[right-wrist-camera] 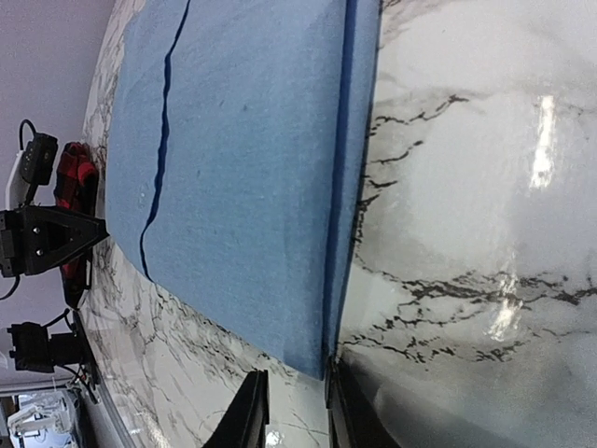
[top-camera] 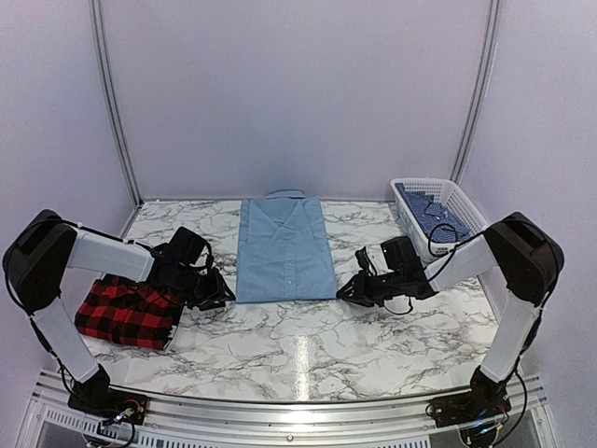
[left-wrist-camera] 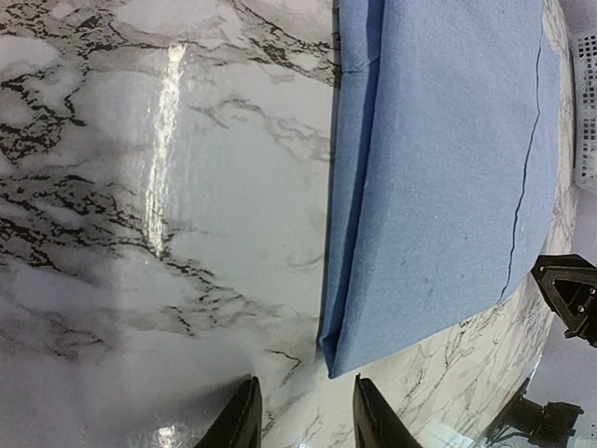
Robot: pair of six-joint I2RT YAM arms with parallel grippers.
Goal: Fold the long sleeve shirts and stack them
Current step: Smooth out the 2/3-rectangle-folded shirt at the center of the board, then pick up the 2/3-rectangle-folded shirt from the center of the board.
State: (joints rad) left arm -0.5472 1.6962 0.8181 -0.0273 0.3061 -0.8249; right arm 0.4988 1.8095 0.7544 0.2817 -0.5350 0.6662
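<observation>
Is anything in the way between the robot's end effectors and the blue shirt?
Nothing visible. The left end effector is beside the near left corner of the blue shirt, the right end effector beside its near right corner, with only bare marble table between. The plaid shirt lies off to the left.

Open tabletop [top-camera: 373, 336] near side — blue shirt [top-camera: 283, 250] centre, basket [top-camera: 407, 224] far right.

The top camera looks down from above and behind my bases over the whole counter [top-camera: 298, 345]. My wrist cameras ride low and close behind the left pincer [left-wrist-camera: 303, 397] and right pincer [right-wrist-camera: 297, 397], facing inward; both share the blue shirt [left-wrist-camera: 448, 187] from opposite sides.
</observation>
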